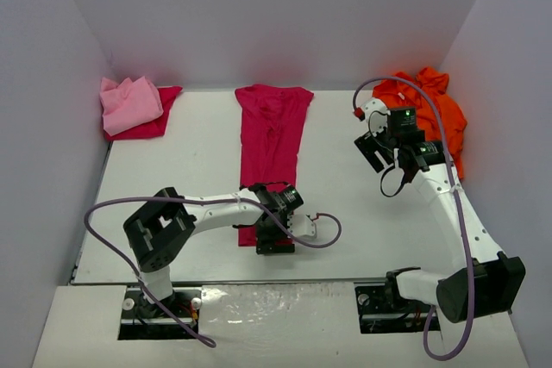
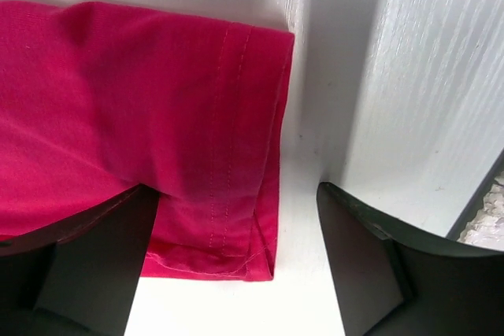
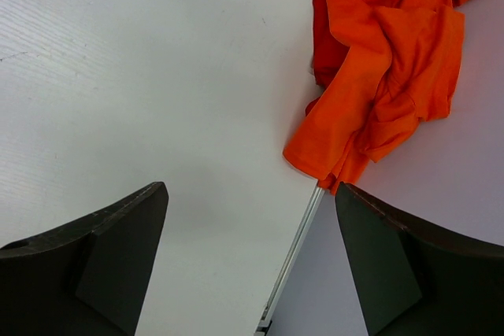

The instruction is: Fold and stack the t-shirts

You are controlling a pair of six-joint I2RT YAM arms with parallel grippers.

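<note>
A crimson-magenta t-shirt lies as a long narrow strip down the middle of the table. Its near hem corner sits between the wide-apart fingers of my left gripper, low over that end; the left finger overlaps the cloth. A folded light pink t-shirt rests on another crimson one at the back left. The bright orange t-shirt lies crumpled at the back right. My right gripper hangs open and empty just short of it.
White walls close in the table at the back and both sides. The table's right edge runs under my right gripper, with the orange cloth draped across it. Purple cables loop beside each arm.
</note>
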